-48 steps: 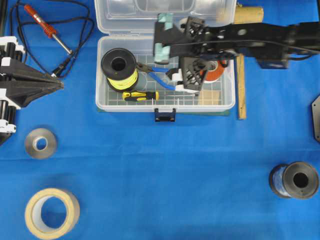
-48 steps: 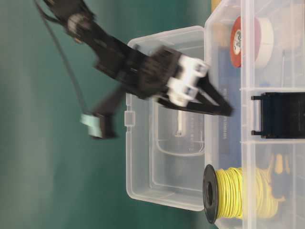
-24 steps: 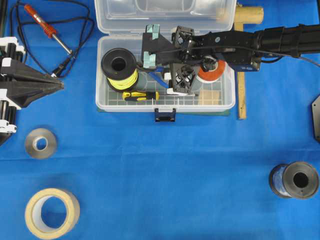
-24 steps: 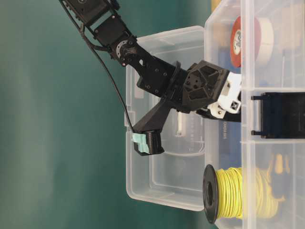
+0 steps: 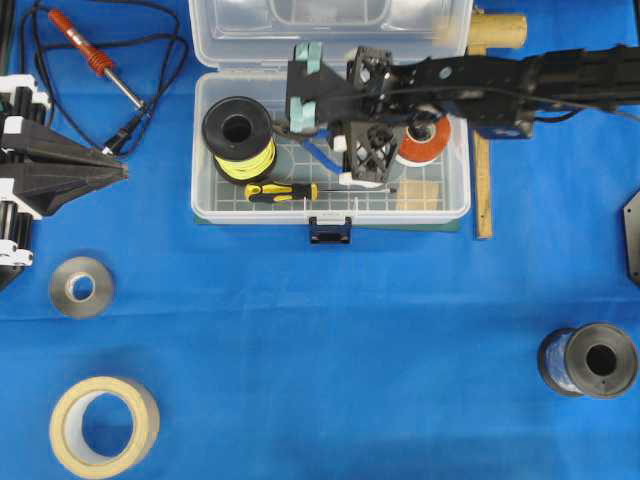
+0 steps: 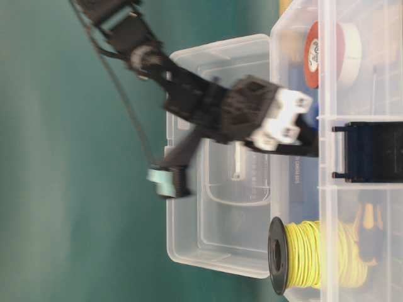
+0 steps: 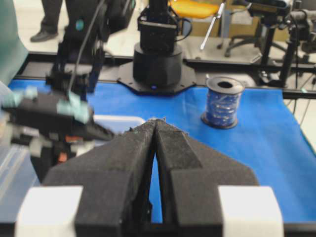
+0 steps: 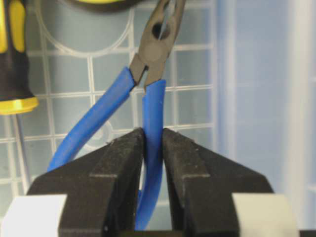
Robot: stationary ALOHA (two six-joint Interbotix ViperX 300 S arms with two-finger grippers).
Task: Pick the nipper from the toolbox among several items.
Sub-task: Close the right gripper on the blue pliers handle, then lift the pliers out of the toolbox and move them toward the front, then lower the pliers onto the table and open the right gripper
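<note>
Right wrist-mounted view tells the step best: the right claw (image 8: 153, 148) has its two dark fingers (image 8: 116, 170) pressed against one blue handle of the nipper (image 8: 148, 103) low in the frame, while the other handle splays out to the lower left, outside the grip. The tool's dark pointed jaws point to the top of the frame, over the gridded floor of the toolbox (image 8: 197, 74), with the yellow-and-black screwdriver (image 8: 15, 59) at the left edge. In the overhead view the right arm reaches in from the upper right, and its claw (image 5: 345, 165) sits inside the toolbox (image 5: 330, 212) in the upper middle of the frame; only a sliver of the nipper (image 5: 318, 153) shows beside it, between the spool of yellow wire (image 5: 240, 135) and the orange roll of tape (image 5: 425, 145). The left claw (image 7: 155, 143) is pinched together on nothing; in the overhead view it rests at the left edge, over the blue bench (image 5: 330, 330). So the grasp looks made and the lift is the step in hand. Judging from this, the next move calls for a straight, slow rise clear of the walls, since a hold on a single handle may let the tool swing or slip.
</note>
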